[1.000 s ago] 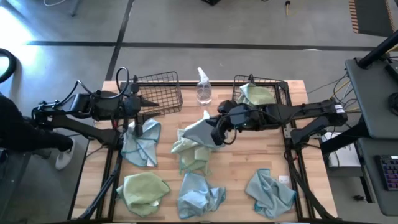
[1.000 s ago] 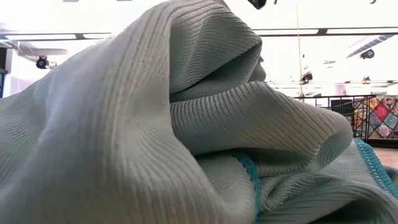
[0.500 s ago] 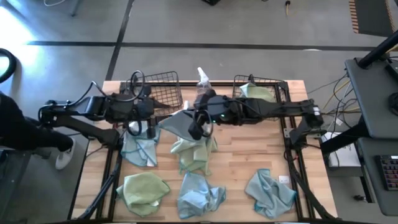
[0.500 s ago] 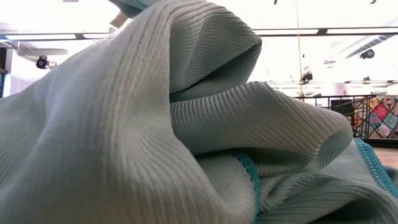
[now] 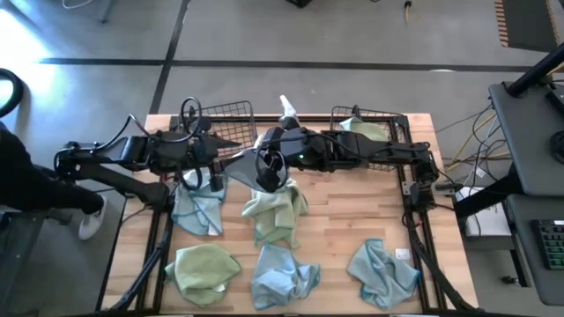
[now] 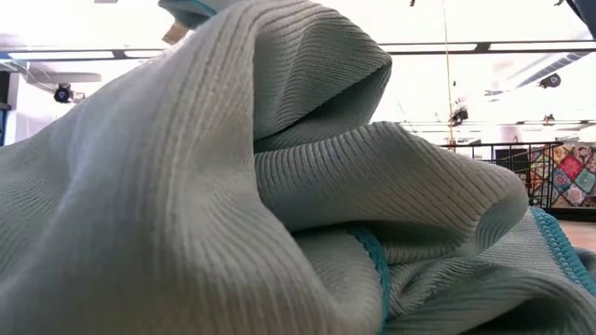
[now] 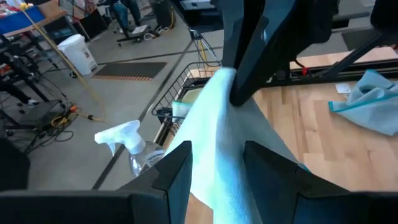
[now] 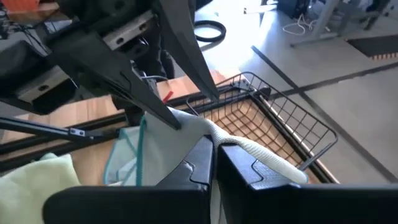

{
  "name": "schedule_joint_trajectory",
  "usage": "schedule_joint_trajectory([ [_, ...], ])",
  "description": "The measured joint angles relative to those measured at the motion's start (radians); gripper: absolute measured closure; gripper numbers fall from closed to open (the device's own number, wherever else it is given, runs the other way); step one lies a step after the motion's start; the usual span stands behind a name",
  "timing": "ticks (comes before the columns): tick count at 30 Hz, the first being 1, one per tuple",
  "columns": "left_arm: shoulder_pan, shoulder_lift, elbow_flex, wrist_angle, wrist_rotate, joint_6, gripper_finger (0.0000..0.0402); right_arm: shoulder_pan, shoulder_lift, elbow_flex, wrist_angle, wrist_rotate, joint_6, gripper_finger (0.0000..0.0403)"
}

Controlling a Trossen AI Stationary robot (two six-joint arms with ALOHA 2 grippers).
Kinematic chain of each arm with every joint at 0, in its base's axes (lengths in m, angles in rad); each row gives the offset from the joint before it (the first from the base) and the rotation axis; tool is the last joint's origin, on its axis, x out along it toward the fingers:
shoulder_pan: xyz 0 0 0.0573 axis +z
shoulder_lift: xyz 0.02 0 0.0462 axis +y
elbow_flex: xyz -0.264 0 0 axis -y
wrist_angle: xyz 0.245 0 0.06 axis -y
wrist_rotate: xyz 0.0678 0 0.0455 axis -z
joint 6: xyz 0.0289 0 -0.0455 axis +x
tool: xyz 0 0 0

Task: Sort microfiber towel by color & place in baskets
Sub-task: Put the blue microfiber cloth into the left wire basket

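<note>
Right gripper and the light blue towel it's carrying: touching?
Touching. In the right wrist view the right gripper is shut on the light blue towel, a fold of which emerges pinched between its fingers.

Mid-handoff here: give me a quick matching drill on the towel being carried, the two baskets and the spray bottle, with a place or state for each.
Things:
1. carried light blue towel
2. left basket
3. right basket
4. spray bottle

Places or states:
A. holds a pale yellow-green towel
B. stands at the table's far edge between the baskets
C. pinched in the right gripper, stretching between the open fingers of the left gripper
D. no towel seen inside

Pairs: 1-C, 2-D, 3-A, 4-B
</note>
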Motion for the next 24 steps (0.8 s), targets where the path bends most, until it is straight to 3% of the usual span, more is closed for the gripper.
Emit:
schedule_joint_trajectory([
  [24, 0.0, 0.045, 0.0, 0.0, -0.001, -0.048, 0.0269, 0.0, -0.004, 0.003, 0.038, 0.0, -0.019, 0.0394],
])
